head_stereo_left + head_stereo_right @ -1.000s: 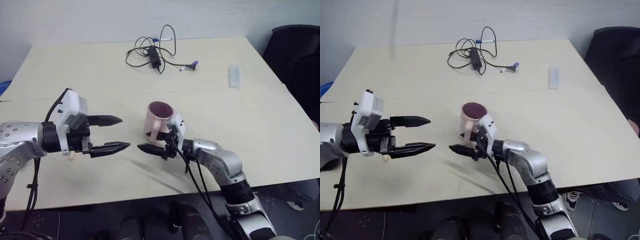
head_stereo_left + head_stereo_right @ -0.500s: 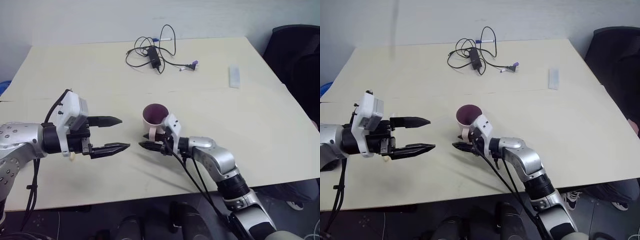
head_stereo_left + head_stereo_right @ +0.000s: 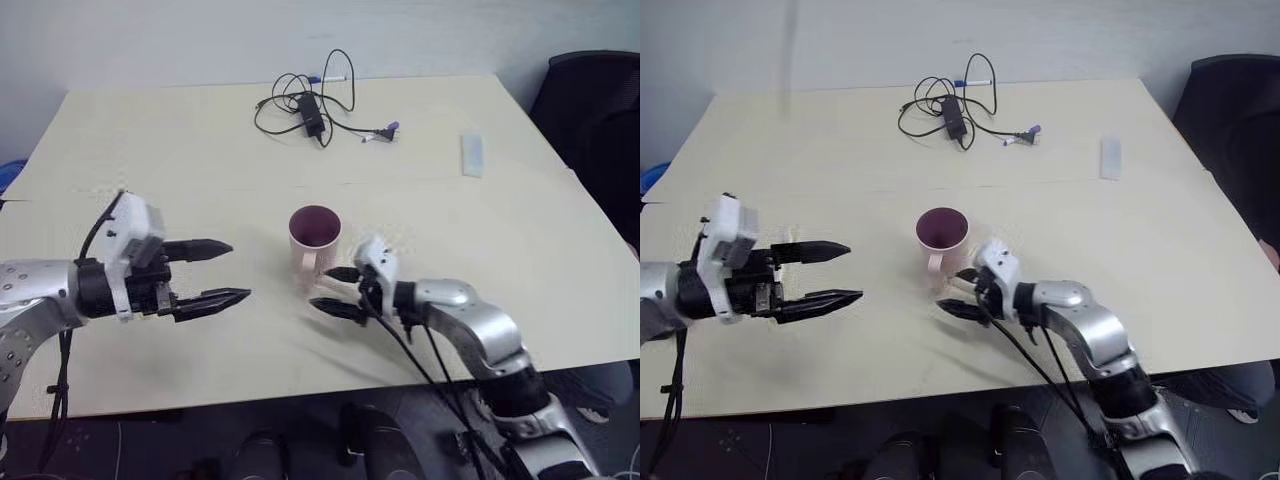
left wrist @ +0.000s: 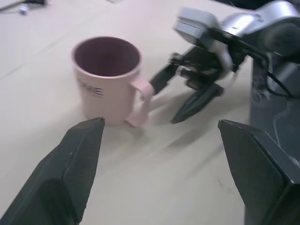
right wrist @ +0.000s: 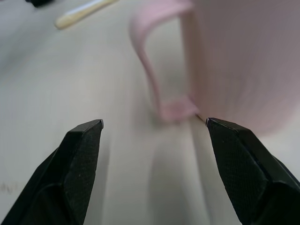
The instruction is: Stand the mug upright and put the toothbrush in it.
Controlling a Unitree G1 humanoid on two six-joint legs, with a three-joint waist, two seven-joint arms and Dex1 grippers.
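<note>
Mug (image 3: 314, 241): pale pink, cylindrical, glossy ceramic look, dark maroon inside, thin loop handle, small dark lettering on its side; stands upright, mouth up, near the middle of the surface (image 3: 520, 240), a little toward the near edge. Toothbrush (image 5: 84, 11): slim, cream-yellow stick lying flat on the surface, seen past the mug's handle in the right wrist view. Surface: smooth, matte, pale beige, rectangular. Right gripper (image 3: 335, 291): black tapered fingers, jaws spread and empty, just beside the mug's handle, not touching it. Left gripper (image 3: 222, 271): same black fingers, jaws spread wide and empty, apart from the mug, toward the left edge. Cable (image 3: 305, 100): black, loosely coiled, near the far edge. Bar (image 3: 472, 153): short, white, rectangular, toward the far right corner.
</note>
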